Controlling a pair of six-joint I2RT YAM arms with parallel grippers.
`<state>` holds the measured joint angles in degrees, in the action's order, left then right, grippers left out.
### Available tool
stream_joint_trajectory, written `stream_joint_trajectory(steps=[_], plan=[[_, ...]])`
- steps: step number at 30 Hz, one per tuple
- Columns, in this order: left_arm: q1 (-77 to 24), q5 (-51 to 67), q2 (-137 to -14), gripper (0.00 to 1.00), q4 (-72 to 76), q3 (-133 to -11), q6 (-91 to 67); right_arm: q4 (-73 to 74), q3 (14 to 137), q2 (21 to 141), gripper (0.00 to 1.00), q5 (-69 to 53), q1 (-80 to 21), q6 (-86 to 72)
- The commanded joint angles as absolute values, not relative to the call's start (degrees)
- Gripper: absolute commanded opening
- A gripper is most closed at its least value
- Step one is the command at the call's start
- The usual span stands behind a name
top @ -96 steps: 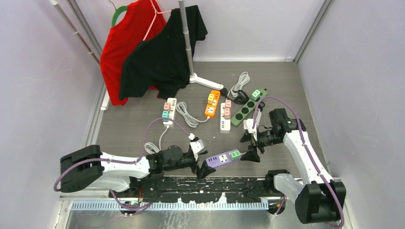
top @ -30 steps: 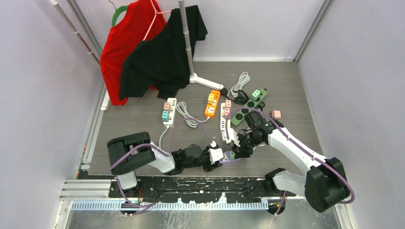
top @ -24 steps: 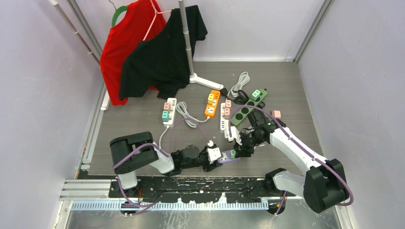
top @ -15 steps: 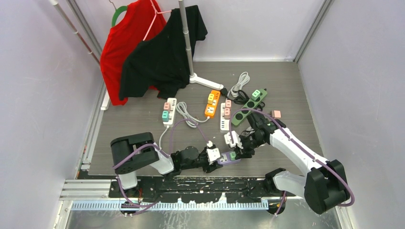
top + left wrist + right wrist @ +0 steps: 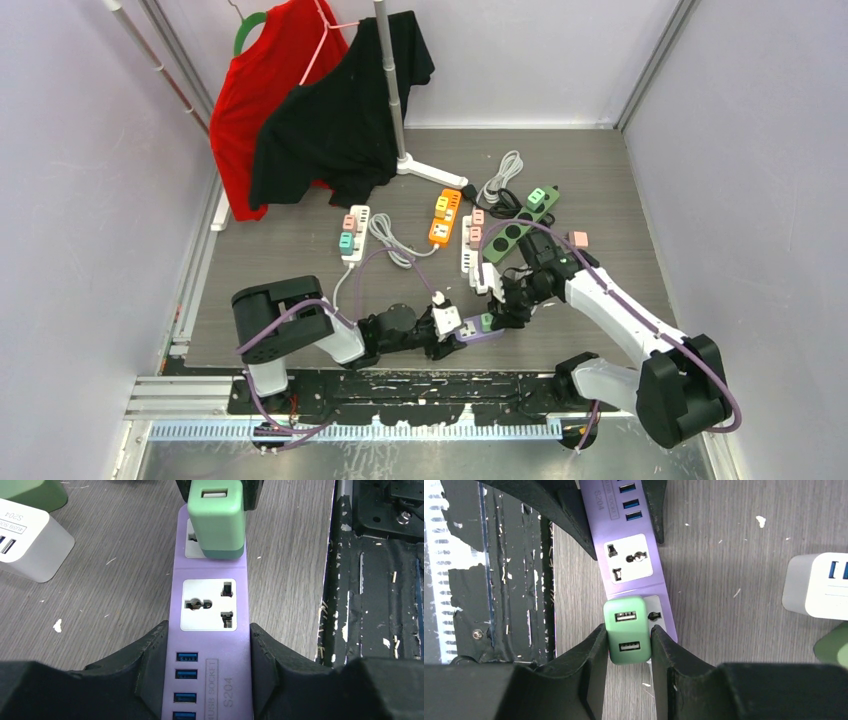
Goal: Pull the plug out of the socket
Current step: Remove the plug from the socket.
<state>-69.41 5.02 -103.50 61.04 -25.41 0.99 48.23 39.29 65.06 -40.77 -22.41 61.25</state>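
Note:
A purple power strip, the socket [image 5: 472, 335], lies near the table's front edge. My left gripper [image 5: 447, 338] is shut on its USB end, one black finger [image 5: 155, 655] on each side of the strip [image 5: 210, 645]. A green plug [image 5: 217, 520] with two USB ports stands over the strip's end outlet; its pins are hidden. My right gripper [image 5: 626, 637] is shut on that green plug [image 5: 625, 630], fingers pressed to both its sides. The middle outlet [image 5: 628, 558] is bare. In the top view the right gripper [image 5: 497, 318] meets the left one over the strip.
The USB end of a white power strip lies on the wood beside the strip. Further back lie white [image 5: 352, 232], orange [image 5: 444, 217] and dark green [image 5: 520, 225] power strips with cables, and a pink plug [image 5: 578, 239]. A rack with shirts [image 5: 330, 100] stands behind. The black base plate [image 5: 380, 580] borders the strip.
Since three seconds ago both grippers have come down and shut and the right gripper has come onto the green plug. Over the last second almost nothing moves.

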Motion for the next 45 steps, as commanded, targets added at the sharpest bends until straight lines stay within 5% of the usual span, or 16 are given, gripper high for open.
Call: stream_joint_trajectory(steps=[1,12,21,34,45], plan=[[-69.3,3.8,-104.8,0.00,57.4,-25.2,-0.4,47.3,40.6,62.1,0.05,-42.7,-19.1,62.4],[-69.2,3.4,-105.3,0.00,57.8,-25.3,-2.0,55.1,39.8,63.4,0.06,-50.9,-21.8,74.2],[-69.3,4.0,-106.4,0.00,57.3,-26.5,-3.1,41.8,40.2,63.8,0.05,-47.5,-23.5,56.3],[-69.3,3.3,-105.7,0.00,57.6,-24.9,-3.8,61.4,45.4,60.5,0.04,-58.9,-12.4,70.7],[-69.2,3.7,-104.4,0.01,56.1,-26.0,-5.8,57.0,47.9,59.7,0.02,-62.2,-8.3,58.0]])
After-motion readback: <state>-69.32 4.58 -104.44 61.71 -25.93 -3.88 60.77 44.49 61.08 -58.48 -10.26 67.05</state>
